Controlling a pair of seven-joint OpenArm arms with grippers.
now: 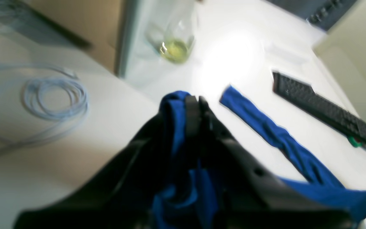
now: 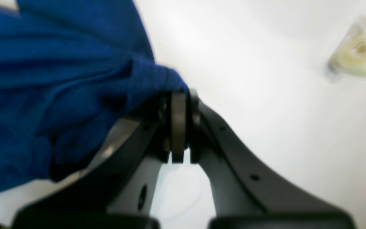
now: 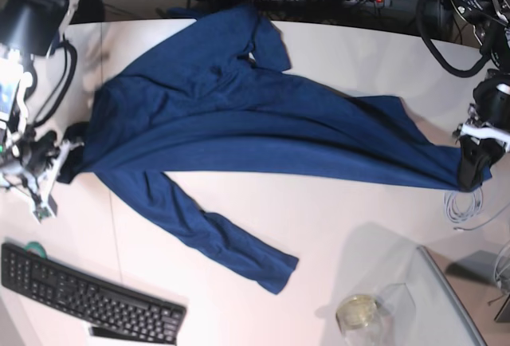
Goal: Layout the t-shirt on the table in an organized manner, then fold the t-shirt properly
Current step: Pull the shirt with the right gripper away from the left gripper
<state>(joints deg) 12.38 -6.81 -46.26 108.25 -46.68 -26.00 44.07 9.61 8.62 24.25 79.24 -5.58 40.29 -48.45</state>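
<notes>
Table [image 3: 335,202] first: a broad white top with a curved far edge, and nearly all of its middle is taken by the t-shirt [image 3: 239,115], a dark blue long-sleeved knit stretched flat between my two arms. In the base view its body runs from the left edge, where the fabric bunches, across to a narrowing point at the right edge. One sleeve angles down toward the near side and ends well short of the black keyboard [image 3: 84,298], which lies by the lower left corner; the other sleeve folds back near the far edge. My left gripper [image 1: 195,101] has its jaws pressed together on a gathered fold of the t-shirt, cloth hanging down both sides of the fingers [image 1: 192,114]. My right gripper [image 2: 181,95] is likewise clamped tight on a bunched corner of the t-shirt, the pads meeting with the blue knit wadded just beyond them. Off the near right corner sits a clear tray [image 3: 446,298], and just beside it a clear container [image 3: 358,312] with something yellowish in its base. A coil of pale cable [image 3: 466,202] lies on the table right below my left gripper. A small roll of tape [image 2: 359,52] rests on the white surface, well apart from my right gripper.
</notes>
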